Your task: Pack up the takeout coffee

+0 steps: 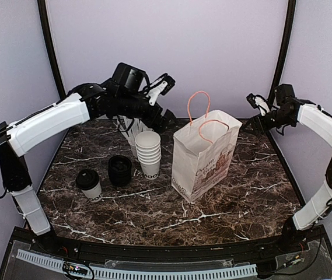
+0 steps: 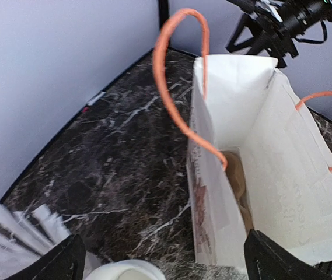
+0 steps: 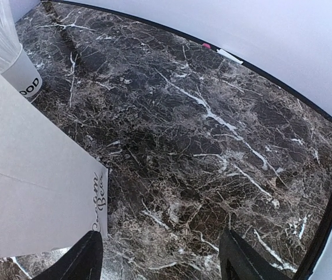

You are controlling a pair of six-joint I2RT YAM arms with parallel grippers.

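Left claw (image 2: 163, 256): fingers spread wide, nothing between them. It hung above the far half of the surface (image 1: 241, 198), tilted down toward the mouth of the paper bag (image 2: 259, 146).

Directly below it in the left wrist view I saw the rim of a white cup, and at the lower left the fanned white straws (image 2: 11, 242).

The bag stood upright and open near the middle of the surface, its orange handles (image 2: 174, 87) raised. A brown item lay at its bottom; I could not identify it.

Right claw (image 3: 163, 256): fingers apart, holding nothing, up over the far right corner and clear of the bag.

The takeout coffee (image 1: 88, 184) stood upright with its black lid on, toward the left edge and nearer the front edge, well apart from both claws and outside the bag. Just beside it, on the bag's side, sat a black cylindrical stack (image 1: 119, 170). The stack of lidless white cups (image 1: 148, 153) stood between that and the bag.
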